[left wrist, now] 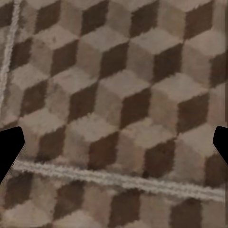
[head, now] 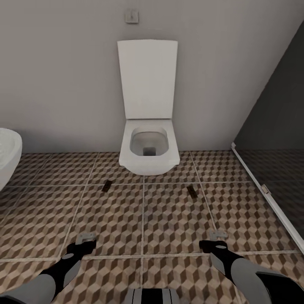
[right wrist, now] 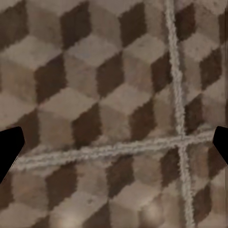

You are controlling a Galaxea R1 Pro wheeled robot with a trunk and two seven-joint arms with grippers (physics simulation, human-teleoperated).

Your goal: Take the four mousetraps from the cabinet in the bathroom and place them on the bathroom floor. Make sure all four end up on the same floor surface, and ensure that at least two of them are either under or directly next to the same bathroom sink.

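Two mousetraps on the bathroom floor, flanking the white toilet: left mousetrap just off the bowl's left front, right mousetrap off its right front. Both small, dark, long axes running roughly away from the robot, left one slightly slanted. Left gripper low over tile, well short of the left trap; right gripper likewise short of the right trap. Each trap ahead of its own-side arm. Fingertips at the wrist views' edges: both spread wide, empty. Sink rim at far left. Only part of the sink in view; likely these traps need relocating.
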